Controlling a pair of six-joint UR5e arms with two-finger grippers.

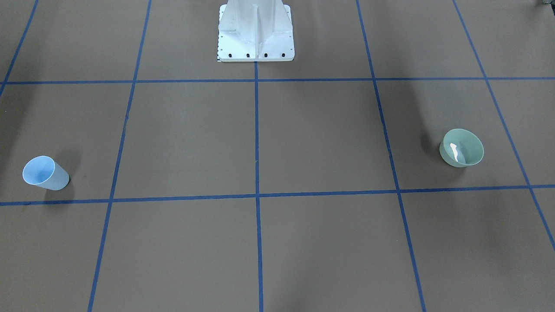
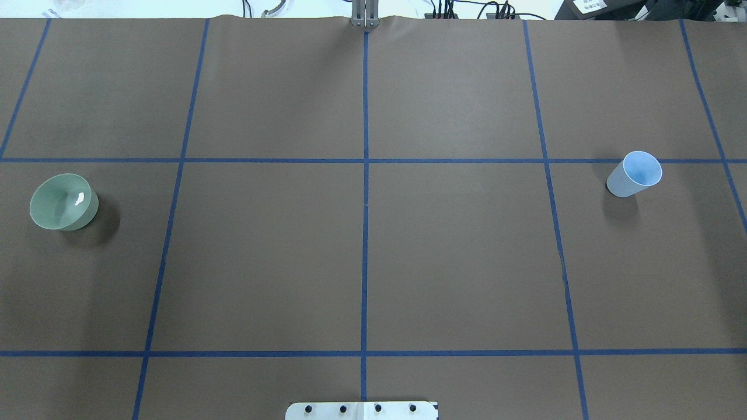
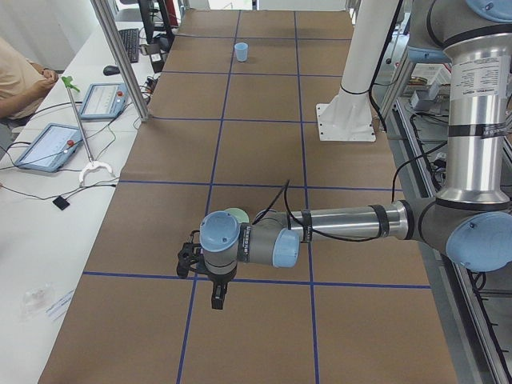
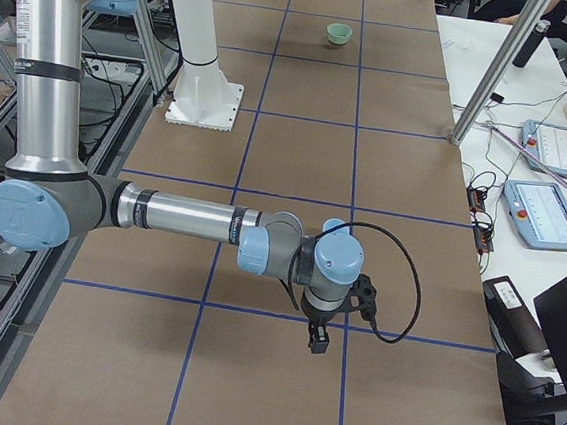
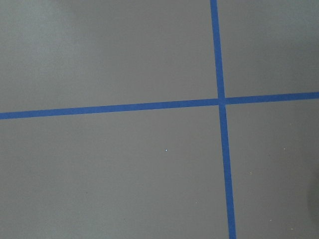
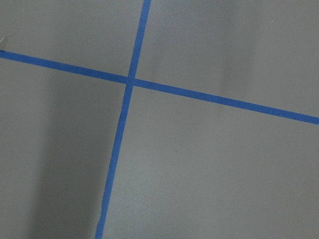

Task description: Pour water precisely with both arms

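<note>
The overhead and front-facing views look steeply down from opposite long sides, sharing the green bowl [image 2: 63, 202], blue cup [image 2: 634, 174] and white pedestal [image 2: 362, 411]. Each side view looks along the table from one end, near the left gripper [image 3: 218, 298] or the right gripper [image 4: 318, 338]; each wrist camera looks closely at the taped mat [image 5: 124, 174] directly below its gripper

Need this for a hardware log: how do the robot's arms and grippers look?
Left arm and right arm are silver-grey tubes with light blue joint caps, black bands and looping black cables. Left gripper and right gripper are black.
</note>
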